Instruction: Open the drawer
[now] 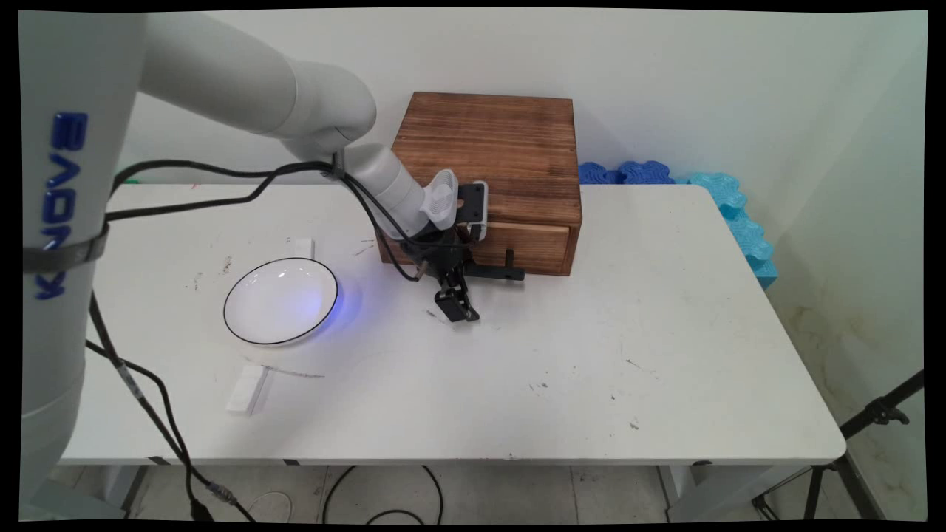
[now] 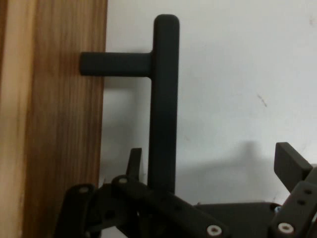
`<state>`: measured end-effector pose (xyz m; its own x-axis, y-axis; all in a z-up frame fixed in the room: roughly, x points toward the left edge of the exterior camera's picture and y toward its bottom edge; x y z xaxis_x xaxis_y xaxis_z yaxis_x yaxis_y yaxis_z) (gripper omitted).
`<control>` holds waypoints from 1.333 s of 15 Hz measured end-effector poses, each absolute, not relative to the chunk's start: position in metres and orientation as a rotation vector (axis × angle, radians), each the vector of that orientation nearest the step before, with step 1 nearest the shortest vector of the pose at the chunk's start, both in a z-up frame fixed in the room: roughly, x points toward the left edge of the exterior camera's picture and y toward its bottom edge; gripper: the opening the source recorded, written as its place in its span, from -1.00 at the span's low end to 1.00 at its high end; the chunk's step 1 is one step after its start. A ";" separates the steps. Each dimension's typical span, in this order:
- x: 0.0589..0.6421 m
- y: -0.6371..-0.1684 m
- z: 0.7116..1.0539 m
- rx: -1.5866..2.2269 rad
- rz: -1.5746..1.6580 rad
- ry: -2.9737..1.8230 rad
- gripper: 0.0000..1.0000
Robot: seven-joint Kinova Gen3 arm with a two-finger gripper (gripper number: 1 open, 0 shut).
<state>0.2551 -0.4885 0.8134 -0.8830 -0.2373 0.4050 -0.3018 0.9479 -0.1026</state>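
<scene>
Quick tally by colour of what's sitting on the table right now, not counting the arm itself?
Brown: 1, the wooden drawer box, with a black handle by the tool
White: 3, the black-rimmed bowl, a small block beside it, a small block behind it
Total: 4
Blue foam pieces lie past the table's far edge, not counted.

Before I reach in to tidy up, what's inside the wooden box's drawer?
Cannot tell: the drawer in the wooden box looks shut, so its inside is hidden. Only its front and black bar handle show, with the open end effector at the handle.
</scene>
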 end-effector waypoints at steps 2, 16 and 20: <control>0.255 -0.485 0.817 0.388 0.223 -2.704 1.00; 0.280 -0.437 0.841 0.334 0.188 -2.717 1.00; 0.268 -0.428 0.834 0.320 0.173 -2.720 1.00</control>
